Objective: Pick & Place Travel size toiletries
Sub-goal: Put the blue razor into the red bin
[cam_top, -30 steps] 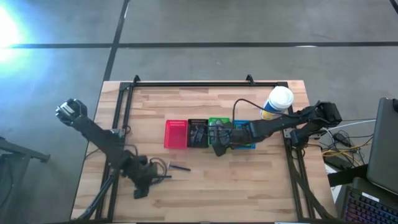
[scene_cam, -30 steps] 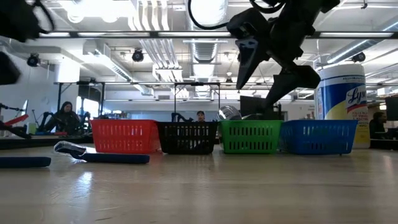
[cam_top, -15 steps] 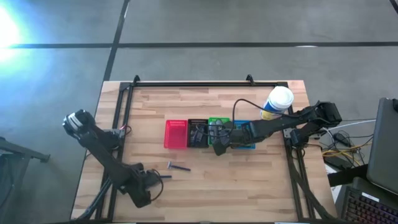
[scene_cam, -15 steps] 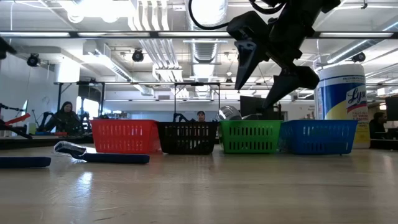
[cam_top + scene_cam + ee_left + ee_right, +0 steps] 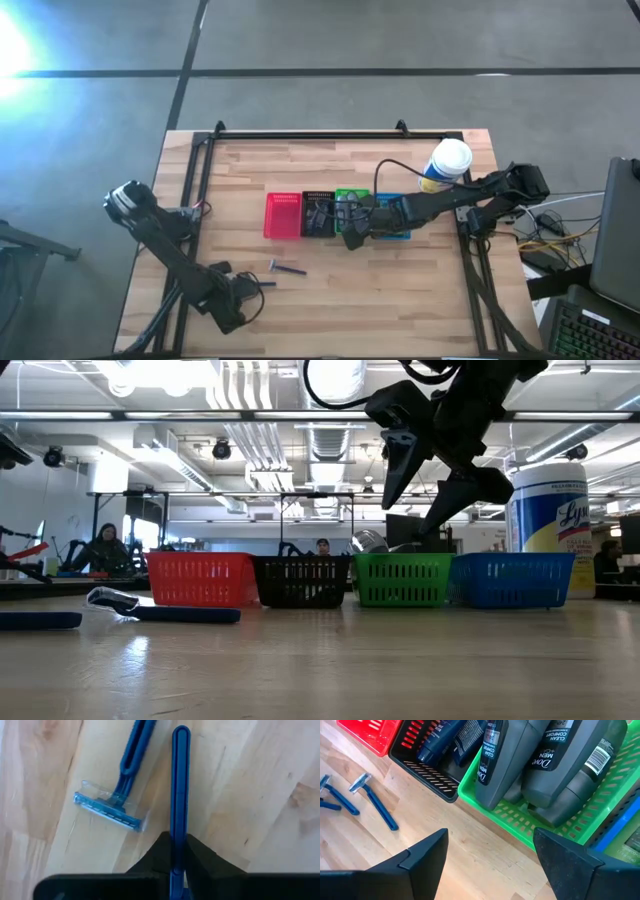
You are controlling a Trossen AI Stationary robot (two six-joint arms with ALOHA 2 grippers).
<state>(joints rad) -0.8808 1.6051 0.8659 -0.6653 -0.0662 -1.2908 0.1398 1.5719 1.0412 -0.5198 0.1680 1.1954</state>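
1. I have the left gripper (image 5: 250, 292) low at the near-left part of the wooden table (image 5: 330, 300), its fingers pressed together on the handle of a blue razor (image 5: 180, 790); in the left wrist view that handle runs straight out from between the dark fingertips.
2. A second razor (image 5: 112, 805) lies flat on the wood just beside the held one, its clear-capped head turned sideways and its blue handle angled away. From above it (image 5: 287, 268) lies loose, in front of the red basket.
3. My right gripper (image 5: 352, 232) hangs above the green basket (image 5: 530, 827), and its two fingers are spread wide with nothing between them; the low view shows it (image 5: 425, 480) lifted clear of the basket rim.
4. In the green basket I can see grey bottles (image 5: 550, 760) standing packed together. Their labels read "Dove MEN+CARE" and "CLEAN COMFORT", and one carries a barcode sticker.
5. The black basket (image 5: 427, 777), next to the green one, holds dark tube-like items with writing too small for me to read.
6. The red basket (image 5: 283, 215) sits at the left end of the row and the blue basket (image 5: 510, 580) at the right end; all four touch or nearly touch.
7. Behind the blue basket stands a white-capped canister (image 5: 550, 510) whose blue script begins "Lys".
8. People (image 5: 102, 548) sit in the room beyond the table.
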